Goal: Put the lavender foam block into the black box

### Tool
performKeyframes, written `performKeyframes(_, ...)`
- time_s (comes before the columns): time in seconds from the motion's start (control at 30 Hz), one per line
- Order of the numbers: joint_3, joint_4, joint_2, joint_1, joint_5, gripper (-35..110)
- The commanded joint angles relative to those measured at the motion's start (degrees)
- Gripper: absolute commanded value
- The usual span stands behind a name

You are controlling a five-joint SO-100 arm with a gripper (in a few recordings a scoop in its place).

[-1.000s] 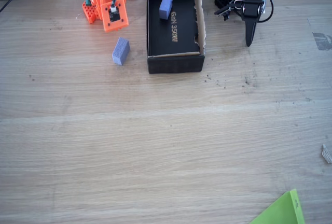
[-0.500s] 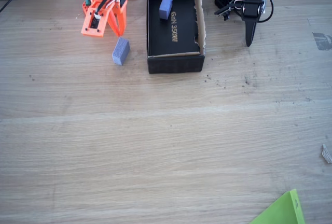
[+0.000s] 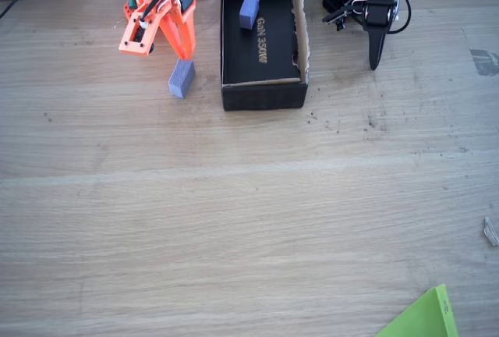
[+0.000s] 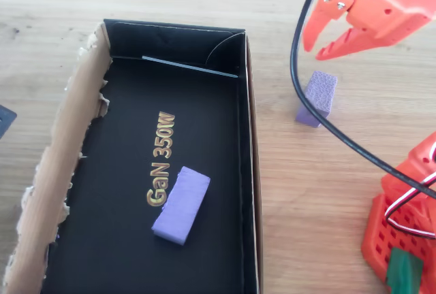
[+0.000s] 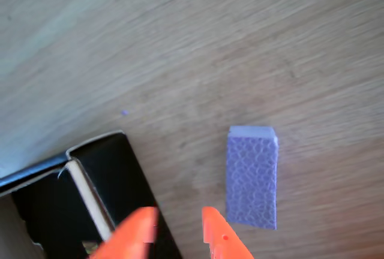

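Note:
The lavender foam block (image 3: 182,77) lies on the wooden table just right of the black box (image 3: 263,91) in the fixed view. In the overhead view the lavender foam block (image 4: 317,96) lies left of the black box (image 4: 245,137). My orange gripper (image 3: 181,53) hangs just above and behind the block, fingers pointing down, open by a narrow gap and holding nothing. In the overhead view the gripper (image 4: 315,50) hovers at the block's far end. In the fixed view the lavender foam block (image 5: 252,176) lies right of the gripper (image 5: 177,229), outside its fingers, with a corner of the black box (image 5: 96,169) at lower left.
A slimmer, bluer foam block (image 4: 181,204) lies inside the box beside the gold lettering; it is also seen in the wrist view. The arm's orange base (image 4: 402,233) stands at the overhead view's lower right, with a black cable (image 4: 320,113) arcing over the table. A green sheet (image 3: 425,317) lies at the table's near corner.
The gripper has swung round from the arm's base and come down toward the lavender block, its fingertips now just above the block's far end. Both blocks stayed put.

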Motion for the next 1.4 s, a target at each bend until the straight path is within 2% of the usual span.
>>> performKeyframes(0.0,-0.3,0.3,1.2,1.2,0.1,24)
performKeyframes(0.07,-0.3,0.8,1.5,1.7,1.0,25)
performKeyframes(0.13,-0.1,1.8,1.4,2.0,2.3,32)
performKeyframes(0.2,0.0,1.4,1.3,2.4,1.8,27)
performKeyframes(0.6,-0.4,0.0,-1.6,8.7,-4.7,28)
performKeyframes(1.2,-0.8,0.0,-5.4,6.2,6.9,23)
performKeyframes(1.37,-0.9,0.2,-6.3,6.2,6.5,24)
